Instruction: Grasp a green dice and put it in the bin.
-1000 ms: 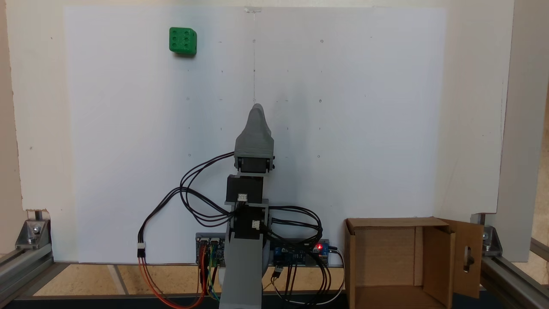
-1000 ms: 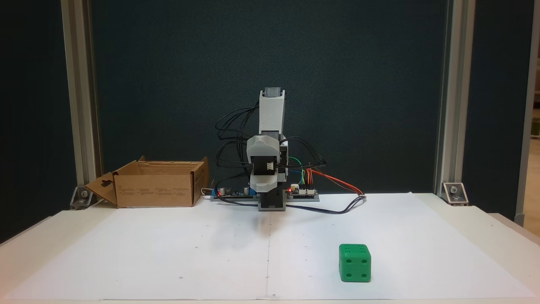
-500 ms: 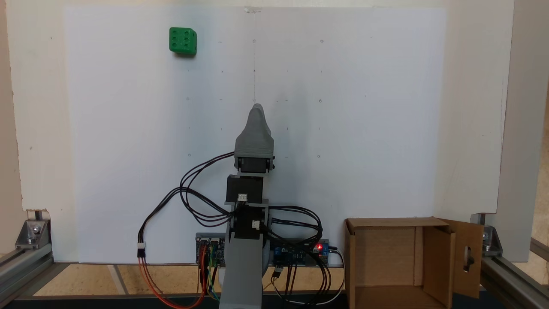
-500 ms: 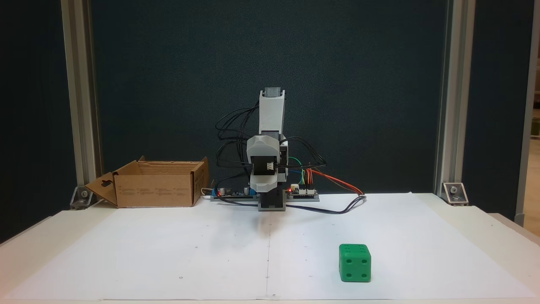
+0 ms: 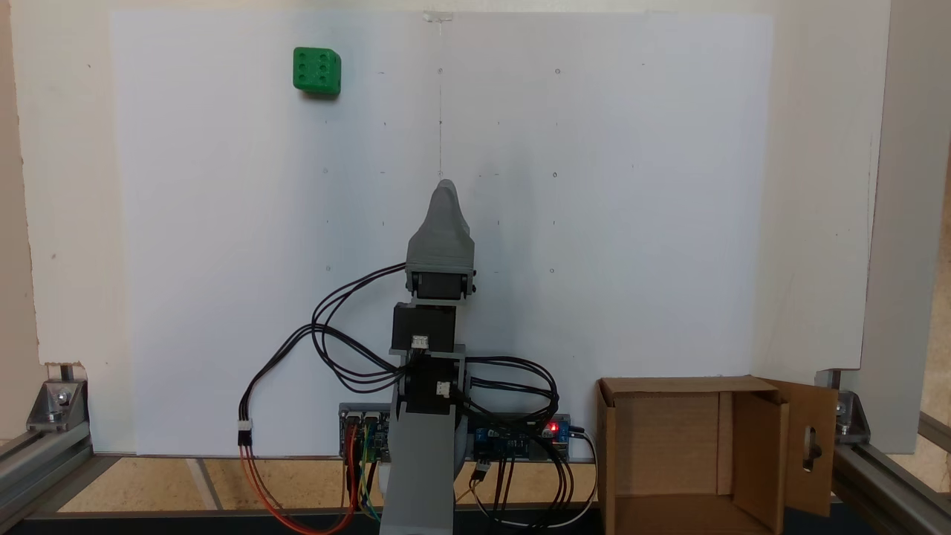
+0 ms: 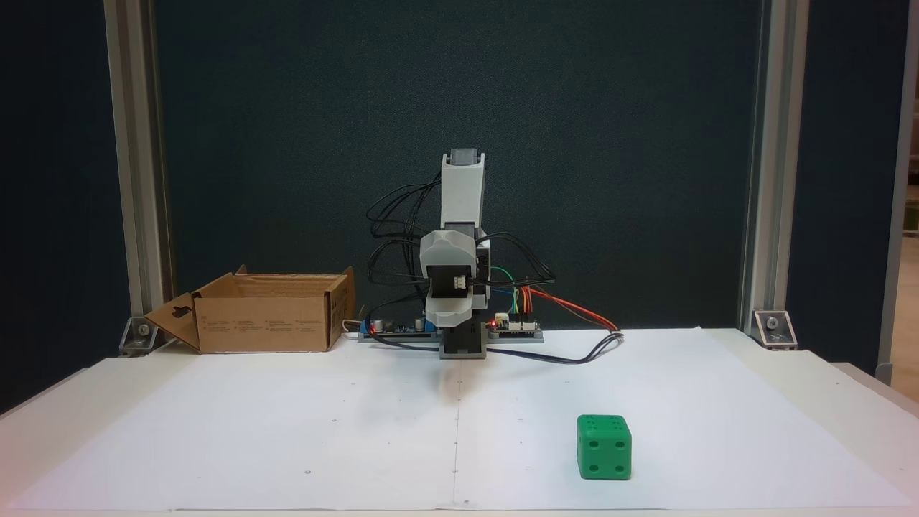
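The green dice [image 5: 317, 70] rests alone on the white paper, at the far left corner in a fixed view from above; in the front fixed view the dice [image 6: 604, 446] sits near the front, right of centre. The bin [image 5: 672, 385], an open brown cardboard box with a slotted flap, stands beside the arm's base; from the front the bin [image 6: 262, 323] is at the back left. The arm is folded up over its base, and my grey gripper [image 5: 444, 187] points along the paper's centre line, far from the dice. From the front the gripper [image 6: 450, 316] faces the camera; both jaws show, one above the other.
Circuit boards [image 5: 520, 440] and looping cables [image 6: 567, 355] lie around the arm's base. Aluminium frame posts [image 6: 764, 179] stand at the back corners. The white paper sheet [image 5: 631, 223] covers most of the table.
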Controlling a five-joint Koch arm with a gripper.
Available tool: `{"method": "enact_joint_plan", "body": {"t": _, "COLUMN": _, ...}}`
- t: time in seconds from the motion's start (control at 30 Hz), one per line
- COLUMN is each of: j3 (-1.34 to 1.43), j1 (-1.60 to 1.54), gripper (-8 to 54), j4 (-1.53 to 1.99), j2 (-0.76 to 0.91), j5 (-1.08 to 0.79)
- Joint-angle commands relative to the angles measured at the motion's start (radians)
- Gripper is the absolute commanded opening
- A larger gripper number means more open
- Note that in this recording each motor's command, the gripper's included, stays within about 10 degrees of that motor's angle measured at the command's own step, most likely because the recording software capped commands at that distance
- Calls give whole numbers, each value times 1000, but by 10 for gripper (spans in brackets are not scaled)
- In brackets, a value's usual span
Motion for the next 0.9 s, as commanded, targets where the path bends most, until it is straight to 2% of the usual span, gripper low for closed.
{"method": "enact_joint_plan", "body": {"t": 0.0, "j3": 43, "j1": -3, "gripper": 432, "j4": -29, "j2": 104, "j5": -44}}
{"method": "enact_joint_plan", "body": {"t": 0.4, "j3": -38, "j1": -8, "gripper": 432, "j4": 57, "j2": 104, "j5": -48}}
{"method": "enact_joint_plan", "body": {"t": 0.87, "j3": -512, "j1": -71, "gripper": 421, "j4": 955, "j2": 100, "j5": -41}}
